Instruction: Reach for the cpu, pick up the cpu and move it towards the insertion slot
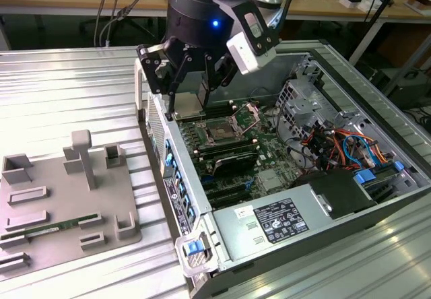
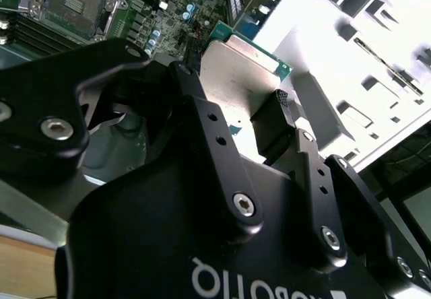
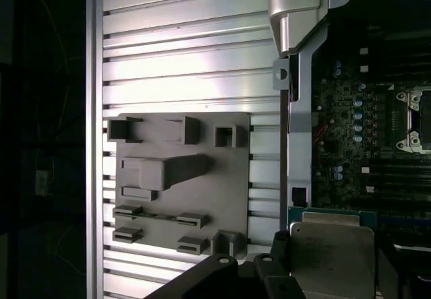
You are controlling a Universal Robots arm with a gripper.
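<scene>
While its black metal fingers [image 2: 279,120] clamp opposite edges, the hand [image 1: 190,100] grasps the cpu [image 2: 236,83], a flat square chip with a dull silvery lid and green rim, held in the air over the open computer case's [image 1: 176,178] far left corner. Inside, the insertion slot [image 1: 220,133] shows a brownish-gold square framed by shiny bracket. A matte grey moulded tray [image 1: 47,208] lies on the ribbed aluminium tabletop [image 1: 67,90].

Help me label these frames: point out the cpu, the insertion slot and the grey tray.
cpu [image 3: 331,258], first wrist view, on its silvery metal top.
insertion slot [image 1: 221,133], exterior view, on its dark centre.
grey tray [image 3: 225,184], first wrist view, on a bare flat part.
</scene>
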